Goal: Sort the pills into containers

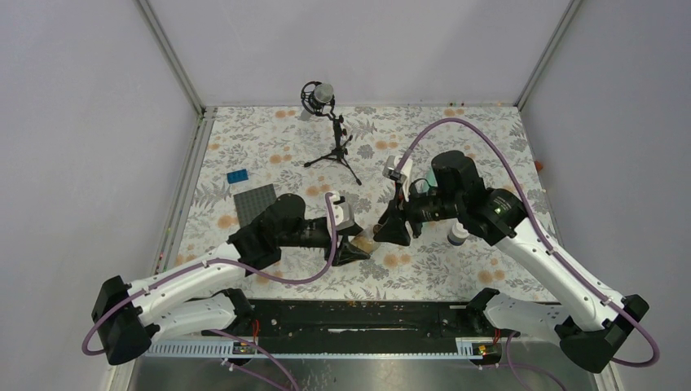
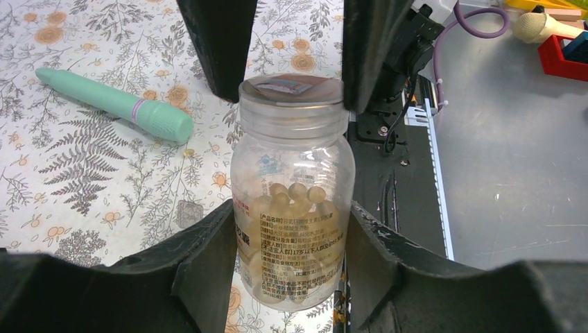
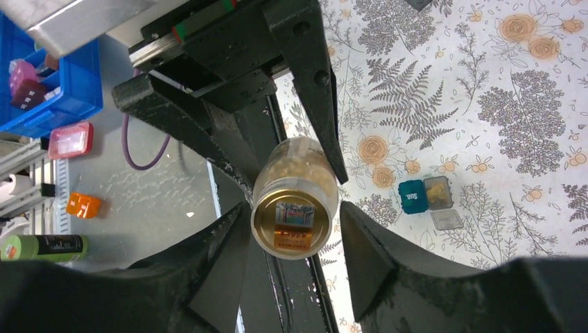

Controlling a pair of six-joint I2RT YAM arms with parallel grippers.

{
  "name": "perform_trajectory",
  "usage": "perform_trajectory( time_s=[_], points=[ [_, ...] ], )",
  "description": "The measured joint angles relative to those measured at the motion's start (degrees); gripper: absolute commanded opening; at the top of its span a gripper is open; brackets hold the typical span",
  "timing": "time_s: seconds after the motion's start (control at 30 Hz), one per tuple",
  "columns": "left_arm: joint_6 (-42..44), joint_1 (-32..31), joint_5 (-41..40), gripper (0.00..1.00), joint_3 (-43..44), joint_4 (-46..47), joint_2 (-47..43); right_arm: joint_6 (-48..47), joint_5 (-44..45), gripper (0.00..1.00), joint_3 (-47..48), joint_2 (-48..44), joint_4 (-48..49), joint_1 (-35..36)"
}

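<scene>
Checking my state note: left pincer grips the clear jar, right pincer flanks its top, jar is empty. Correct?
Not quite: the jar isn't empty. The left wrist view shows amber pills piled inside it. The rest stands: the left pincer grips the jar and the right pincer flanks its top.

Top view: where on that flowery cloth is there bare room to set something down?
Bare cloth lies in the far left corner, between the blue brick and the microphone stand, and between the right gripper and the near edge. The middle is crowded: the left gripper holds the jar, the right gripper at its top.
</scene>
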Motion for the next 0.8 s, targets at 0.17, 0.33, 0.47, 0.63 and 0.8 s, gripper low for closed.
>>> perform_trajectory(
  time_s=[0.17,0.33,0.47,0.63,0.8],
  points=[
    [0.04,0.31,-0.04,0.00,0.28,-0.96,0.61,3.98,0.98,0.48,-0.37,1.68,2.32,0.00],
    [0.24,1.29,-2.54,0.00,0.28,-3.82,1.33,12.02,7.32,0.60,-0.24,5.11,2.75,0.31],
    [0.22,0.72,-1.79,0.00,0.28,-3.98,1.57,17.79,16.79,0.72,0.37,7.34,4.33,0.39],
    [0.22,0.00,-0.70,0.00,0.28,-2.54,1.44,20.76,21.59,0.86,0.37,7.04,4.42,0.13],
    [0.22,0.00,-0.63,0.00,0.28,-2.34,1.44,19.56,19.30,0.93,0.37,2.71,4.52,0.13]
  ],
)
